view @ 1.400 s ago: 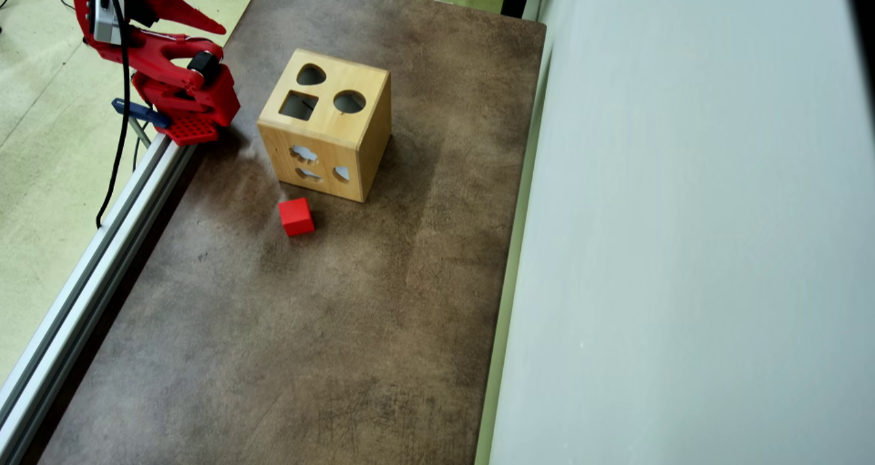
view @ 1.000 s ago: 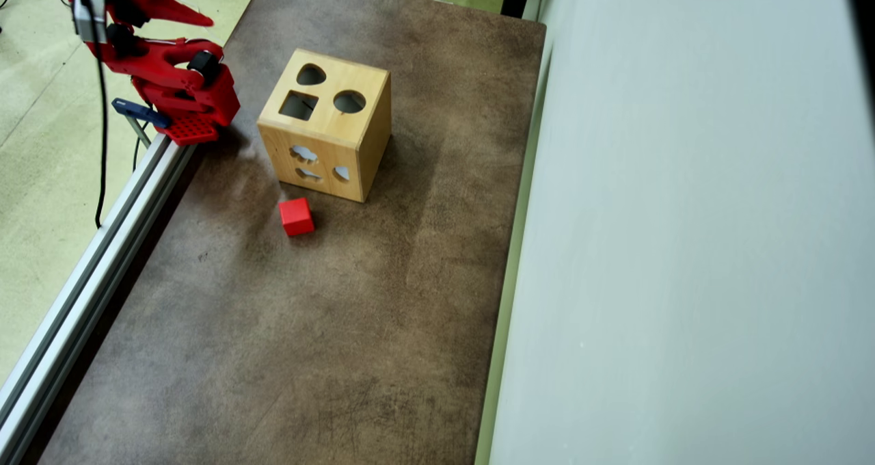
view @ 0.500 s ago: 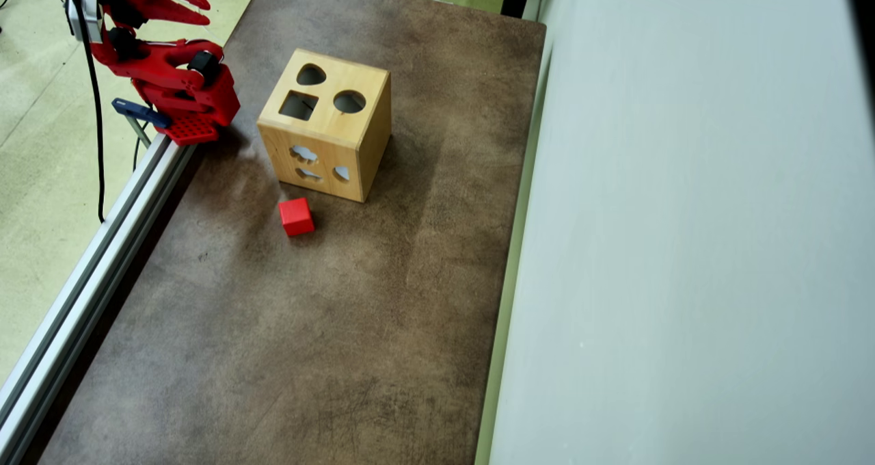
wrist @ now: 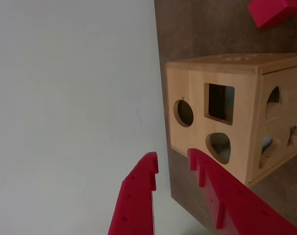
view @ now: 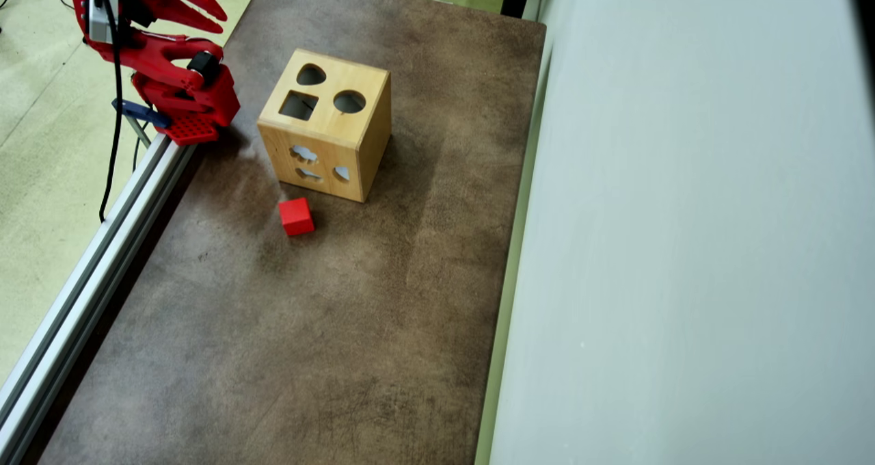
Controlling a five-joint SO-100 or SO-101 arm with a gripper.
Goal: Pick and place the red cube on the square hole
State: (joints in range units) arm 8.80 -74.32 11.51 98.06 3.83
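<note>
Red plastic fingers of the gripper (view: 220,14) are seen spread apart with nothing between them, held in the upper left corner of the overhead view, above the pale green floor and well apart from the wooden box (view: 327,124). In the wrist view the same gripper (wrist: 173,161) enters from the bottom edge, its two fingertips parted by a clear gap and pointed toward the box (wrist: 236,117), which is not touched. The red cube (view: 296,217) is found lying on the brown tabletop (view: 328,328), just beside the lower front edge of the box in the overhead view but apart from it; in the wrist view only part of the cube (wrist: 273,11) is shown, cut off at the top edge. The square hole (view: 299,105) is located in the top face of the box, next to a round hole (view: 349,101) and a heart-shaped hole (view: 311,75), and it is shown dark and unfilled in both views (wrist: 219,102). Further shaped cutouts are seen on the side face of the box. A metal rail (view: 96,267) is seen along the left edge of the table, with the red base of the arm (view: 188,102) set at its far end. A pale wall (view: 683,232) borders the right side.
</note>
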